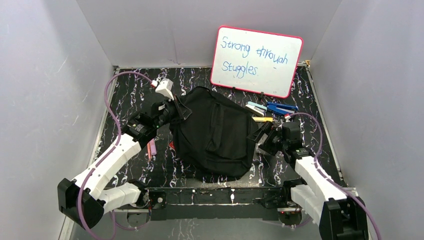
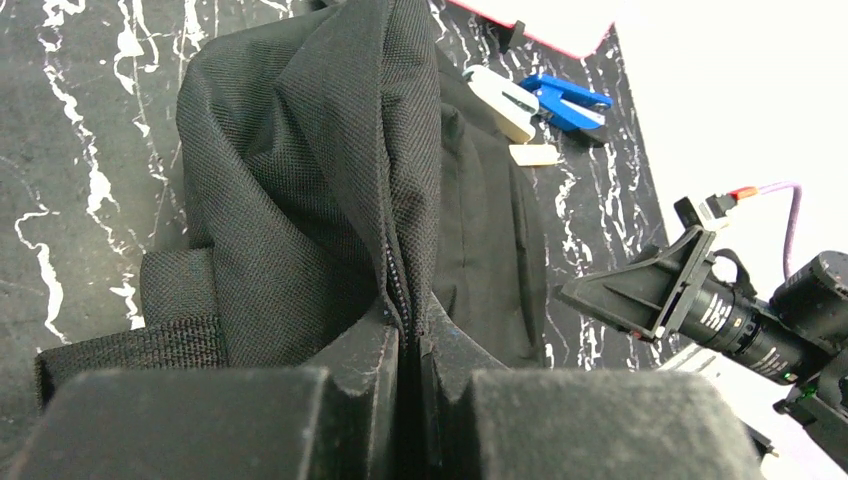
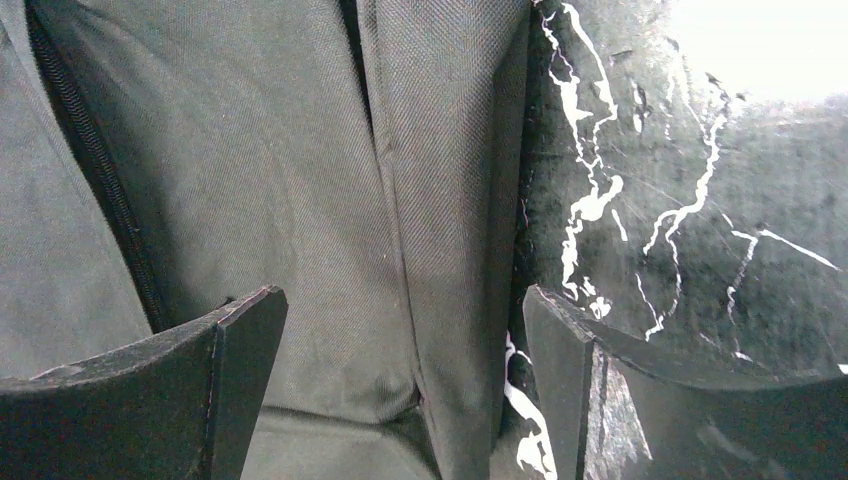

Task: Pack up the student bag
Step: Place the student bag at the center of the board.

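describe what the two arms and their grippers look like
The left arm and right arm share white shell links with black joints and bases. A purple cable runs along each. The left gripper and right gripper have matte black, wedge-shaped fingers. No markings are legible.

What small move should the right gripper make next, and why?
Probably close the right gripper on the student bag. Its open fingers straddle the bag's edge, while the left gripper is shut on fabric beside the zip, so a second hold would likely let the arms pull the fabric taut.
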### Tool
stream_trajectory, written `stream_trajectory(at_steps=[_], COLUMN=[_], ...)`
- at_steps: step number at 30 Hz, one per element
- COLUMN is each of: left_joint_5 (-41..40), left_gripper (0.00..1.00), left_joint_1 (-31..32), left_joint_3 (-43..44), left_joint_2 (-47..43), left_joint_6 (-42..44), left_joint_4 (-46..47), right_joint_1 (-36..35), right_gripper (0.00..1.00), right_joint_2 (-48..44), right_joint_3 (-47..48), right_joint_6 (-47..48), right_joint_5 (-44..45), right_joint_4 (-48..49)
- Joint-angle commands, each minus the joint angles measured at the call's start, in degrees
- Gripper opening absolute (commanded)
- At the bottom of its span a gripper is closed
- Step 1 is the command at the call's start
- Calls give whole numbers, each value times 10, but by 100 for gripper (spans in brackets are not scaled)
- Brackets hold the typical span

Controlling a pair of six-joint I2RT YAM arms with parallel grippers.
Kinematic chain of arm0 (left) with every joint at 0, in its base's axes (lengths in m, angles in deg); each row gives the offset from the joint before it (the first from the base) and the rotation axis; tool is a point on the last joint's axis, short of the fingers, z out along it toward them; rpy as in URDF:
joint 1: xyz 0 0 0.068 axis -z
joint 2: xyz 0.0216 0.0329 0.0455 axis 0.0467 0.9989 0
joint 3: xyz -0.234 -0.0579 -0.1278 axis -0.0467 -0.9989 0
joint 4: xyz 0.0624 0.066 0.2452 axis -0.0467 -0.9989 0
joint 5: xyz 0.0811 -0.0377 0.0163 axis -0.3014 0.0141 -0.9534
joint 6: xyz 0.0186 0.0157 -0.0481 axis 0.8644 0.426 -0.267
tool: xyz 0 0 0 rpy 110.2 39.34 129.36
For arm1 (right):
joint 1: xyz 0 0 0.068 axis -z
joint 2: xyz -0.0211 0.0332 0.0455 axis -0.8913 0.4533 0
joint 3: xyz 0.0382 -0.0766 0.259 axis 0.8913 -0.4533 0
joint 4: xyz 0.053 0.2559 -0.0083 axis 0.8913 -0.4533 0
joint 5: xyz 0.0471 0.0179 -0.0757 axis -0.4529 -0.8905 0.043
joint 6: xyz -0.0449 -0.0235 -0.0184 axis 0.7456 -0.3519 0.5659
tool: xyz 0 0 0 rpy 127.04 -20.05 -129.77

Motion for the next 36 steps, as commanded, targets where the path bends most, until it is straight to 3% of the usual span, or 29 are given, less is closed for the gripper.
stream_trajectory(at_steps=[1,7,10,18,22,28,36], left_joint_5=[-12,-31,-32,-38,-52,-78,22], left_gripper=[0,0,0,0,0,0,0], left_joint_1=[2,3,2,2,2,2,14], left_joint_3=[-13,-28,-33,-33,-38,-96,-152], left_joint_2=[-26,-42,-48,-74,-97,-157,-132], left_joint_6=[19,26,29,32,21,-54,-140], left_joint_4=[-8,-23,-29,-59,-82,-99,-54], right_joint_1=[-24,-41,-46,-77,-96,-121,-130], right_gripper=[96,90,82,24,1,0,0], right_joint_2=[56,154,187,153,141,239,455], right_joint_3=[-3,11,14,84,172,331,603], right_joint_6=[2,30,38,100,152,245,411], right_joint_5=[-6,16,18,60,97,103,4], right_joint_4=[114,151,171,133,89,94,50])
